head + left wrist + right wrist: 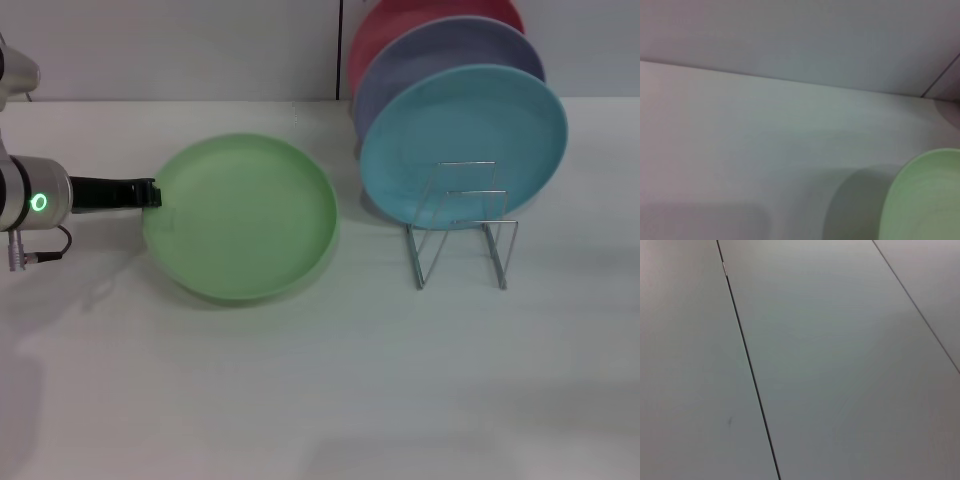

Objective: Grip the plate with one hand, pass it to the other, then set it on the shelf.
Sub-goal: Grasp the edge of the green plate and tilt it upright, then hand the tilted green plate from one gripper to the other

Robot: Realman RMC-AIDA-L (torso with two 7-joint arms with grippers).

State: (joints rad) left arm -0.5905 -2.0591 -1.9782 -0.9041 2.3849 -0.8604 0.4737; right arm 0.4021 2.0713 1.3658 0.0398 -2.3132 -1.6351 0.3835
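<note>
The light green plate (243,217) is at the middle left of the white table, and its rim also shows in the left wrist view (925,200). My left gripper (152,193) comes in from the left and is shut on the plate's left rim. The plate casts a shadow under its left and near side. The silver wire shelf (462,228) stands to the right of the plate, with free loop dividers at its front. My right gripper is out of view; the right wrist view shows only flat grey panels.
A light blue plate (465,140) stands upright in the shelf, with a purple plate (440,55) and a red plate (400,20) behind it. The white wall runs along the table's far edge.
</note>
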